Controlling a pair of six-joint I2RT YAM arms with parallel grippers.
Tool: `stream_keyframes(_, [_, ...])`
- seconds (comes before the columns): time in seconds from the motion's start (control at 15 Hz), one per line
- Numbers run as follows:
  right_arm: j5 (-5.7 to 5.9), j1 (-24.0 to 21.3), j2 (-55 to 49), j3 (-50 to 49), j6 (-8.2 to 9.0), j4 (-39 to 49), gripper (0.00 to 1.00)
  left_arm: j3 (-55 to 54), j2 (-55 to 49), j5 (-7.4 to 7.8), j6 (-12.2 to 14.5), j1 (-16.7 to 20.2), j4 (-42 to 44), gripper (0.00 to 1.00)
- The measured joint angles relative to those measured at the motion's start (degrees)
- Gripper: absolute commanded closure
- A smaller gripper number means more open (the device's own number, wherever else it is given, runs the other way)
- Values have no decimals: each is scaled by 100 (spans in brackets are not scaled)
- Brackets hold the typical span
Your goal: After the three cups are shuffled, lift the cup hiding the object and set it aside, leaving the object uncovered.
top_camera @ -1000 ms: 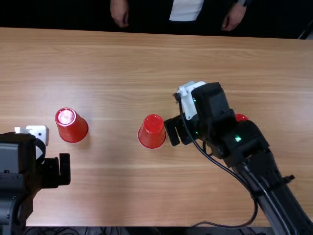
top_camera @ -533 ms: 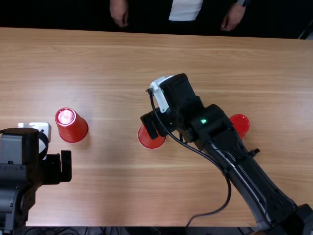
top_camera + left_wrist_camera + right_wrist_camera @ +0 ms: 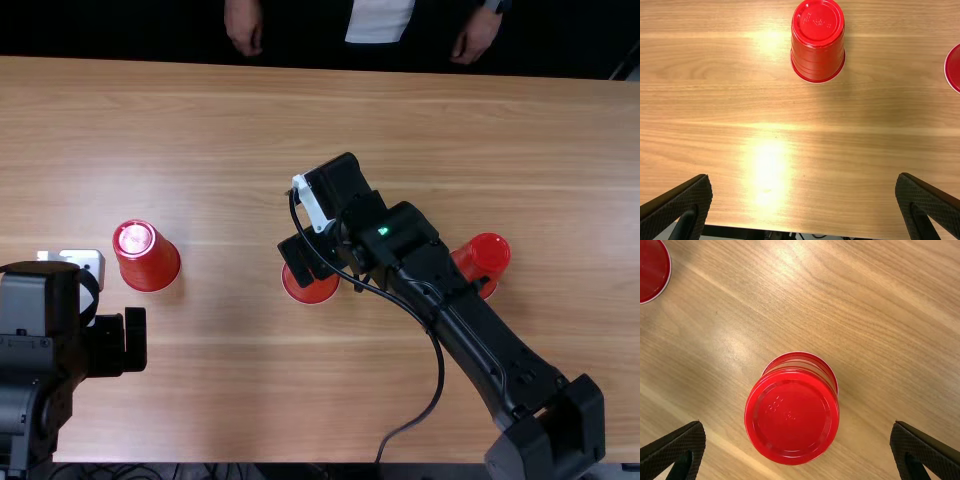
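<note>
Red plastic, three times over: the cups stand upside down in a row on the wooden table. The middle cup has the left cup well apart at its 9 o'clock and the right cup at its 3 o'clock. The change is all in the right arm. A second ago its right gripper hung just beside the middle cup at 3 o'clock, with the arm covering most of the right cup. Now it has swung toward 9 o'clock and sits directly over the middle cup, and the right cup is back in plain sight. In the right wrist view the cup's flat base lies centred between the two fingers, which are spread wide with clear table on either side, so nothing is grasped yet. The left gripper has kept to its place at the table's 8 o'clock corner, its fingers likewise spread and empty, facing the left cup. None of the cups has shifted. The object is under one of them, which one I cannot tell, but the arm's choice looks to be the middle cup. I judge the approach done; lowering and closing on the cup would come next.
</note>
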Motion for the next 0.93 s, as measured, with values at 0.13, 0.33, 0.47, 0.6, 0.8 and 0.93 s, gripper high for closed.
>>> stream_keyframes(0.13, [0,0,103,-2,-2,2,0,0,0,0,-2,0,-7,0])
stream_keyframes(0.33, [-2,0,264,-2,-2,-2,0,0,0,-2,2,-2,-9,0])
stream_keyframes(0.47, [4,42,271,-2,0,-26,0,0,0,-2,0,0,-13,0])
stream_keyframes(0.6, [0,136,315,-2,0,-52,0,0,0,0,-4,0,-17,0])
stream_keyframes(0.8, [0,188,452,-2,0,-55,0,0,0,0,0,0,-28,0])
stream_keyframes(0.93, [0,186,531,-4,2,-63,0,0,0,0,-2,0,-66,0])
